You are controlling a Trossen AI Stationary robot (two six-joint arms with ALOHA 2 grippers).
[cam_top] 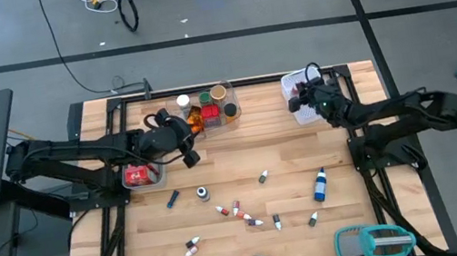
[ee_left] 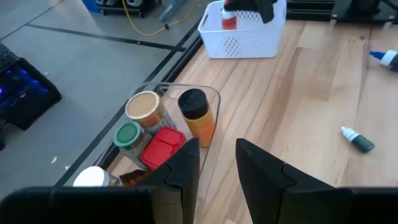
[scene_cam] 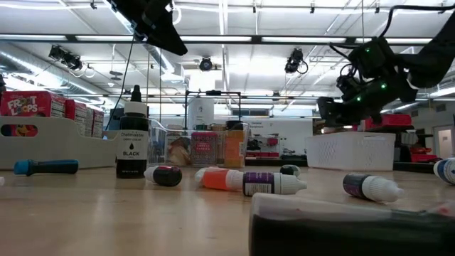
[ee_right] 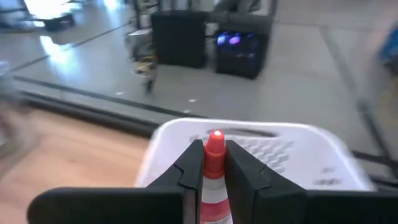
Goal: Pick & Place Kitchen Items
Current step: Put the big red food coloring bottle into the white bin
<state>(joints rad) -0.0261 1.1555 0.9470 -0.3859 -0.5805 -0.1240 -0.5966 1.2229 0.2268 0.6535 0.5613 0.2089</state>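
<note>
**Red-capped vial held over the white mesh basket**

The right gripper (ee_right: 214,177) is clenched on a small vial (ee_right: 214,155) with a pointed red cap and a red-and-white label, the cap standing up between the dark fingers. It hangs just above the white mesh basket (cam_top: 307,114) at the far right corner of the bench (cam_top: 295,200). In my judgement the step in hand is the drop into that basket. To do it well, bring the vial squarely over the opening, lower until its base is inside the rim, then let go; a release from height could bounce so light a plastic piece off the perforated wall.

The left gripper (ee_left: 217,165) is empty, its fingers a little apart, hovering beside the clear tray (ee_left: 214,98) well left of the basket. That tray holds an orange-filled bottle with a black lid (ee_left: 196,115), a tan-lidded jar (ee_left: 144,107), a green-lidded jar (ee_left: 128,134) and a flat red lid (ee_left: 163,148).

More little dropper vials (cam_top: 244,215) lie scattered on their sides across the pale wood grain, nearer the front than the basket, with a blue bottle (cam_top: 319,185) almost straight in front of it. They are smooth, round and likely to roll. Whether the basket already holds anything is hard to tell.
</note>
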